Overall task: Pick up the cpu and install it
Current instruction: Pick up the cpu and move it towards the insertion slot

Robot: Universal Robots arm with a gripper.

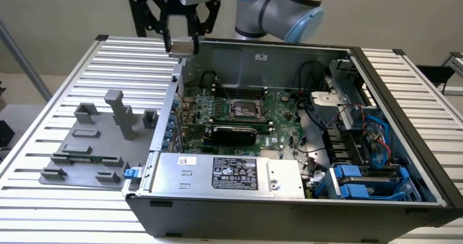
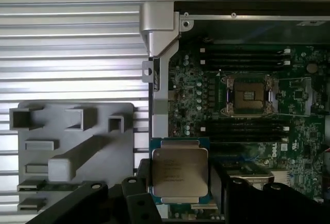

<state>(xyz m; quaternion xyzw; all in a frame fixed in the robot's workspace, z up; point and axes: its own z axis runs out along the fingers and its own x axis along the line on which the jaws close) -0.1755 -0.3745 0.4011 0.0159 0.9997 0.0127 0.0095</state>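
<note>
The cpu (image 2: pixel 179 175), a flat square chip with a shiny silver top, is clamped between my gripper's (image 2: pixel 179 185) dark fingers (image 2: pixel 138 195). In the exterior view the gripper (image 1: pixel 182 40) hangs above the far corner of the open computer case on that view's left, with the cpu (image 1: pixel 182 47) between its fingertips, lifted off the table. The black-framed motherboard socket (image 1: pixel 246 109) lies open in the middle of the board, apart from the chip. In the wrist view the socket (image 2: pixel 249 95) sits well away from the held cpu.
A grey plastic fixture plate (image 1: pixel 94 141) with upright blocks lies on the ribbed table (image 1: pixel 43 200) at the exterior view's left of the case. Inside the case are a power supply (image 1: pixel 224 173), cables and blue drive bays (image 1: pixel 369 181). The case wall (image 1: pixel 177 92) separates fixture and board.
</note>
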